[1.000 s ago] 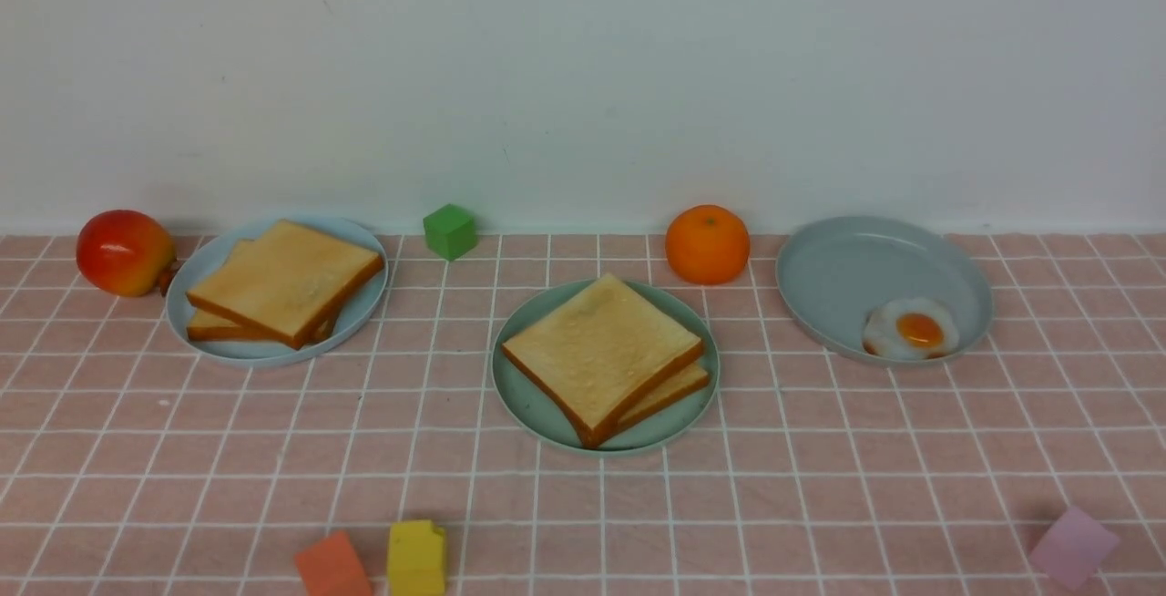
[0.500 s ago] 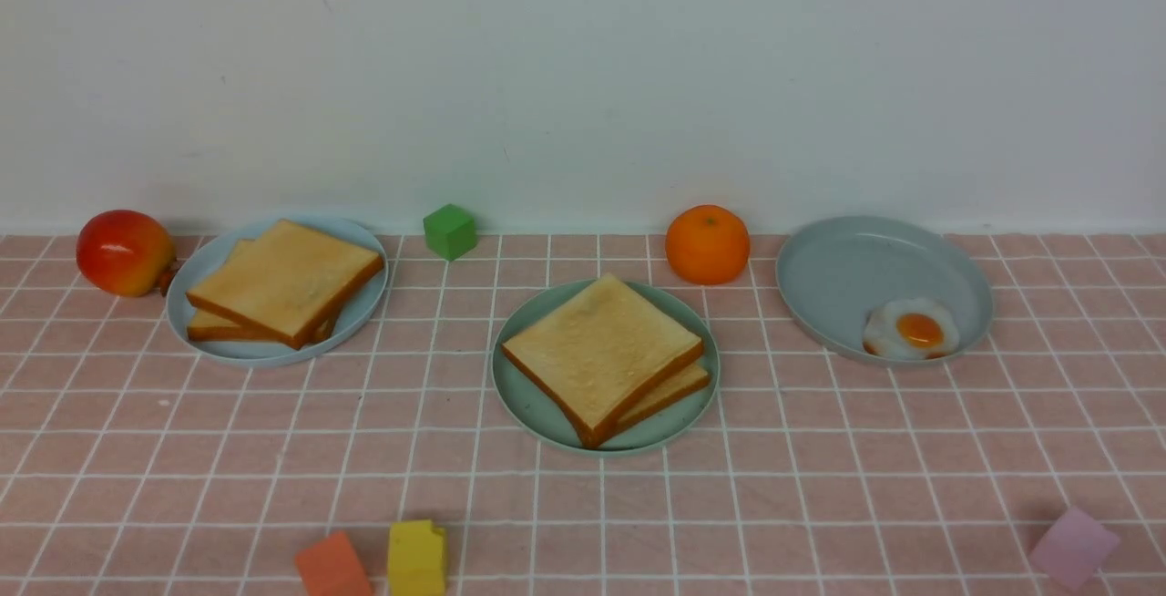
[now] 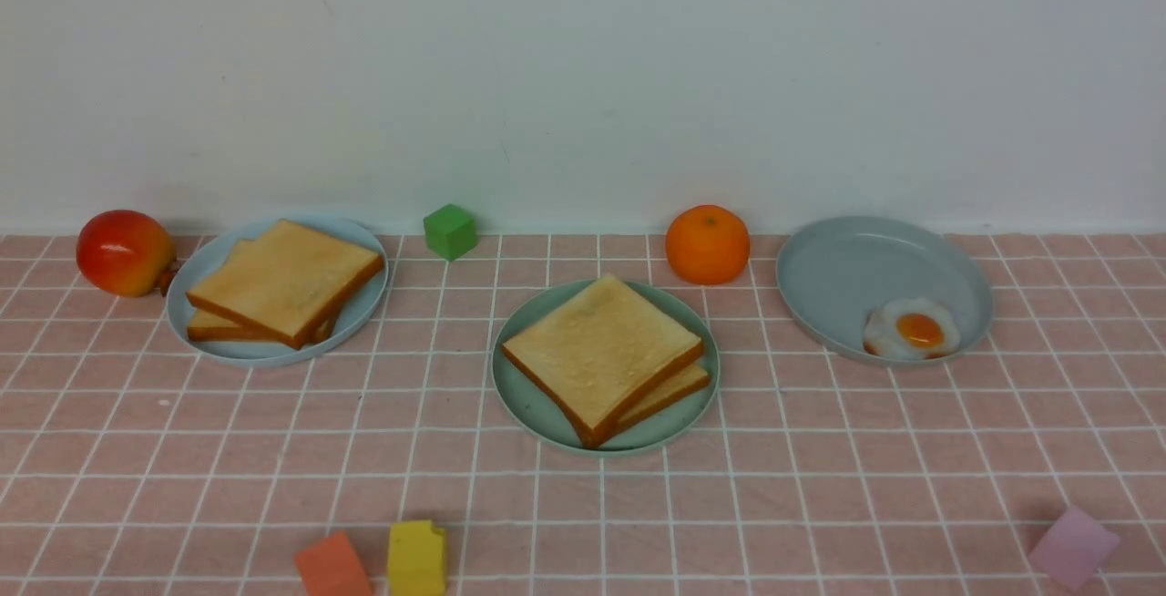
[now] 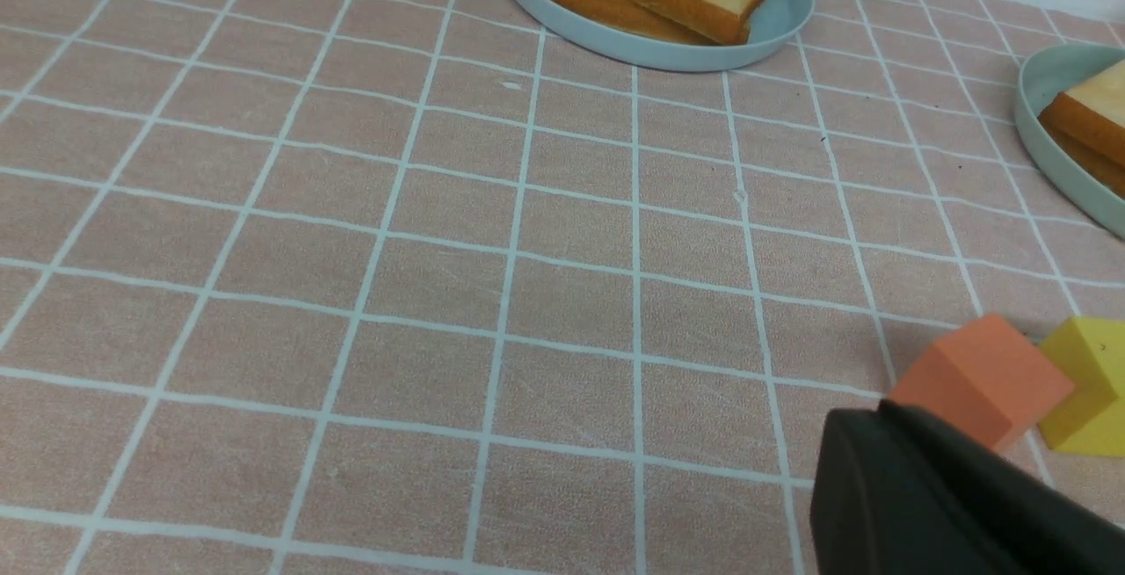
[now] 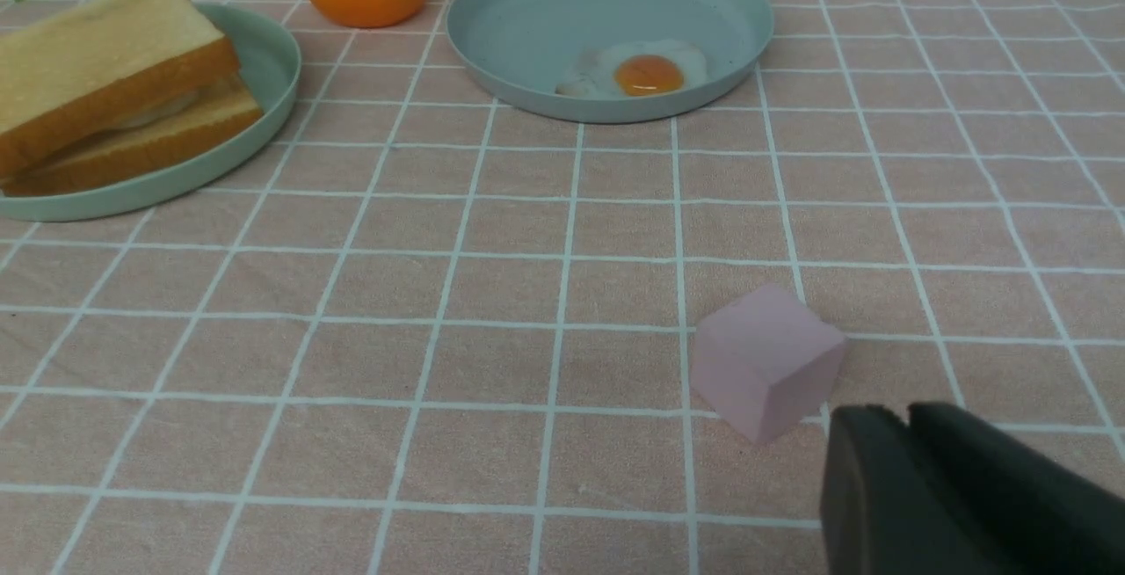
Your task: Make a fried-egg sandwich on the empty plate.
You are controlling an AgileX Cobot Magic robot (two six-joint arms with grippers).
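Two toast slices (image 3: 597, 350) lie stacked on the mint-green plate (image 3: 524, 405) at the table's middle. In the right wrist view a whitish layer shows between the slices (image 5: 105, 56). A fried egg (image 3: 911, 329) lies at the near edge of the grey-blue plate (image 3: 847, 268) on the right. Neither arm shows in the front view. My left gripper (image 4: 879, 417) is shut and empty, low over the cloth beside an orange block (image 4: 980, 377). My right gripper (image 5: 905, 417) is shut and empty beside a pink cube (image 5: 765, 360).
A pale blue plate (image 3: 364, 304) with two loose toast slices (image 3: 282, 279) stands back left, an apple (image 3: 123, 251) beside it. A green cube (image 3: 449, 231) and an orange (image 3: 707, 243) sit at the back. A yellow block (image 3: 416, 558) lies at the front.
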